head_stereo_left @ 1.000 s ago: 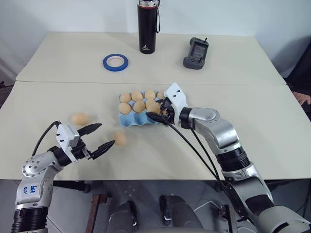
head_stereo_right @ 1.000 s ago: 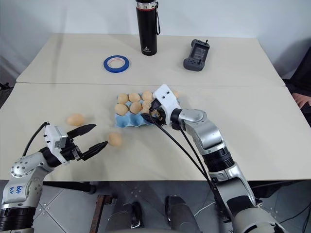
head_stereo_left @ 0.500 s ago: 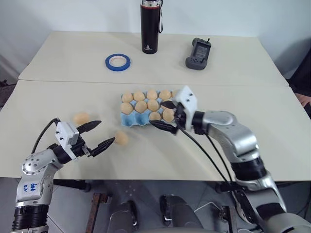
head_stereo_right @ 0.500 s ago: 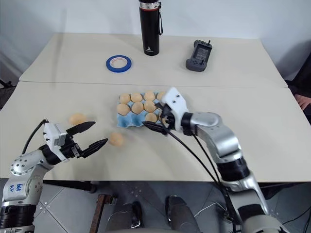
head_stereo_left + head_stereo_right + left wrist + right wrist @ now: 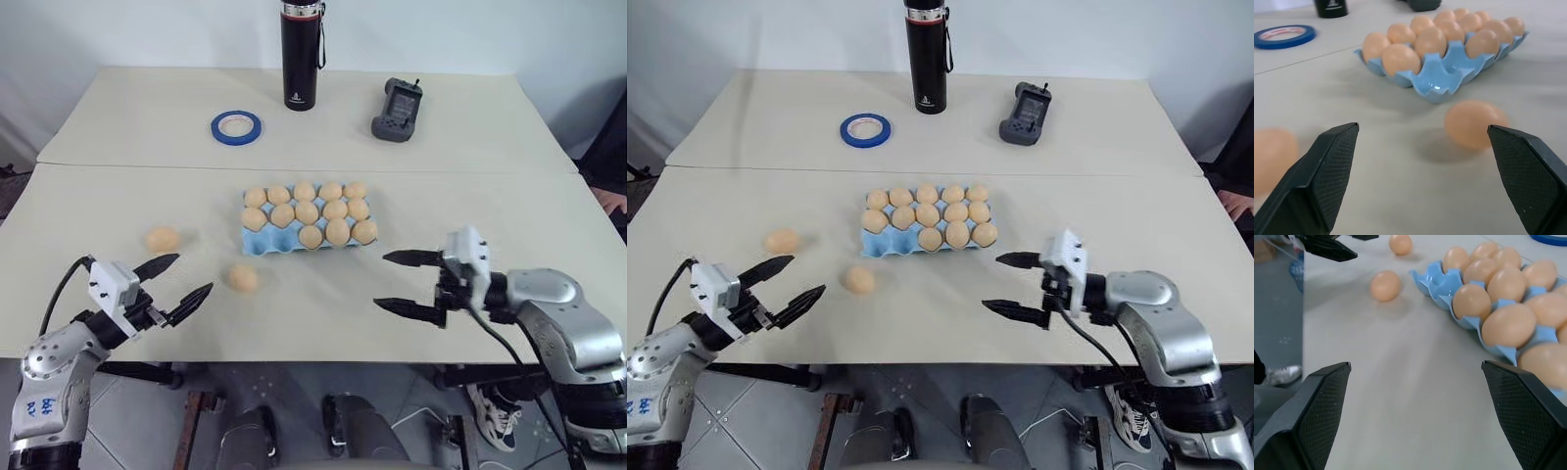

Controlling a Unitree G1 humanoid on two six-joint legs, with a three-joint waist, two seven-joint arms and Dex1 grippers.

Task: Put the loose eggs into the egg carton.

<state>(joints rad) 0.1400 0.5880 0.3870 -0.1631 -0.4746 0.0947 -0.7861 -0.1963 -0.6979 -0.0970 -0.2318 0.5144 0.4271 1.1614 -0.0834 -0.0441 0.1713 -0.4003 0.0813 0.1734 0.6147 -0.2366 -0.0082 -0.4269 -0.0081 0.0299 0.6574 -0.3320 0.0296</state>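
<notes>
The light blue egg carton [image 5: 258, 246] lies mid-table with several eggs in it; its two front-left cups are bare. Two loose eggs rest on the table left of it, one farther left [image 5: 163, 239] and one near the carton's front-left corner [image 5: 243, 278]. My left gripper [image 5: 193, 273] is open and empty, just left of the nearer egg [image 5: 1475, 124] and pointing at it. My right gripper [image 5: 381, 280] is open and empty, to the front right of the carton [image 5: 1437, 281] and well apart from it.
A black bottle [image 5: 301, 54], a blue tape roll [image 5: 235, 125] and a dark handheld device [image 5: 396, 96] stand on the far table. A seam runs between the two tabletops behind the carton. A person's hand [image 5: 612, 199] shows at the right edge.
My right gripper has pulled away from the carton's front row, moving right and toward the near edge, fingers wide apart. The left gripper has drawn back slightly from the nearer egg.
</notes>
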